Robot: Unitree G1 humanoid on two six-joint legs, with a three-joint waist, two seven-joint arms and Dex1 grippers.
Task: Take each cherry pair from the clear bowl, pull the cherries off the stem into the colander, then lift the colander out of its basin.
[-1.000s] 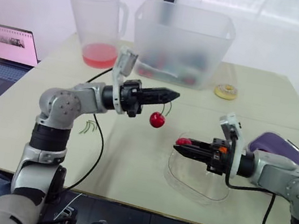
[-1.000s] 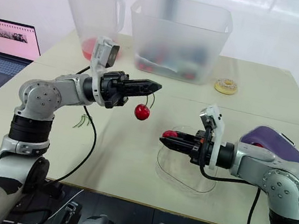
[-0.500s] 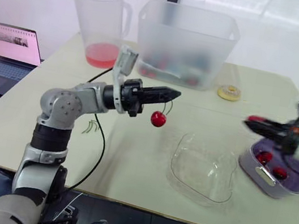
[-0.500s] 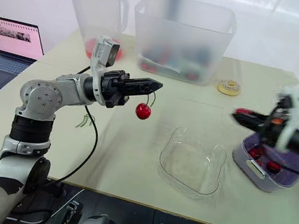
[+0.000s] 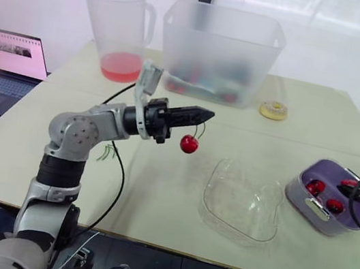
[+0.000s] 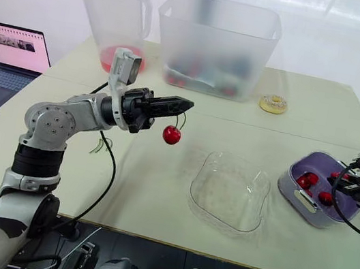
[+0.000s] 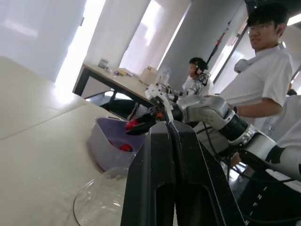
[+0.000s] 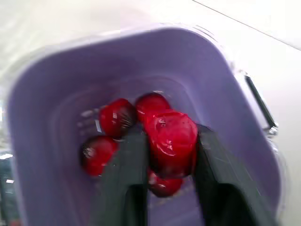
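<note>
Above the middle of the desk [image 5: 148,198], the left tool [image 5: 205,115] is pinched tight on a thin stem [image 5: 200,129]. A single red cherry [image 5: 189,144] hangs from the stem in the air, clear of the surface. Near it, further toward the front edge and the right, sits the clear bowl [image 5: 241,203].

Close to the desk's right edge stands the purple colander [image 5: 299,190] with several loose cherries [image 8: 113,117] inside; whether a separate basin is under it I cannot tell. The right tool [image 8: 168,134] hangs over the colander, its fingers drawn narrow and clamped on a second cherry [image 8: 171,146] just above the loose ones.

Along the far edge stand a pitcher [image 5: 116,20] with red liquid at the left corner and a large frosted tub [image 5: 219,44] in the middle, with a small yellow ring [image 5: 273,110] just beside the tub. A few green stalks [image 5: 107,153] lie on the desk toward the left edge. An open laptop [image 5: 12,55] sits off the desk's left side.
</note>
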